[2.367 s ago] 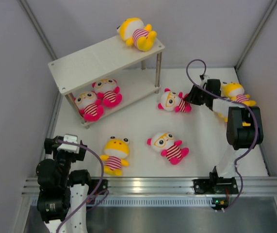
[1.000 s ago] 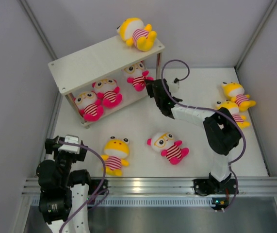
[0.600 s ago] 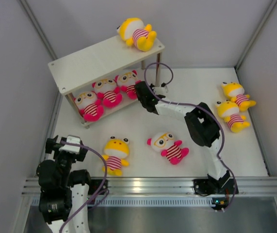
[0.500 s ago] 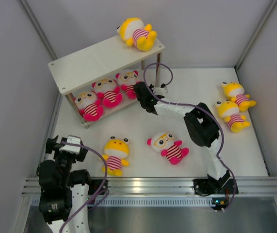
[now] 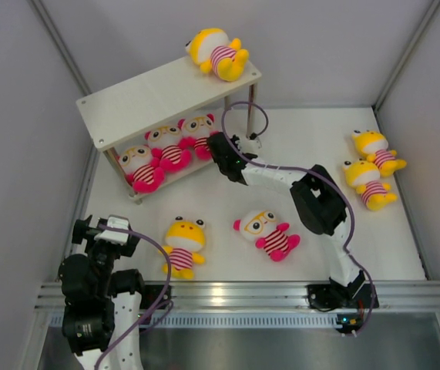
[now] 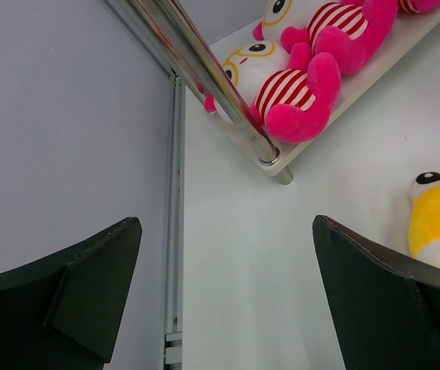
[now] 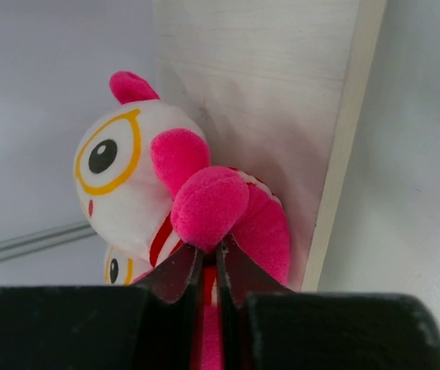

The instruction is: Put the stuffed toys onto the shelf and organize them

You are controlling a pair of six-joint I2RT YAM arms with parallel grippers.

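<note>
Toy point(image 7: 139, 185), pink limbs, white face, yellow-ringed eye, pinched in right pincer point(image 7: 210, 262) on shelf point(image 7: 281, 92); left pincer point(image 6: 226, 254) wide.

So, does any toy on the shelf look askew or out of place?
The yellow toy on the shelf's top board lies alone, slanted across the right end, close to the edge. The pink toys below form a neat row.
</note>
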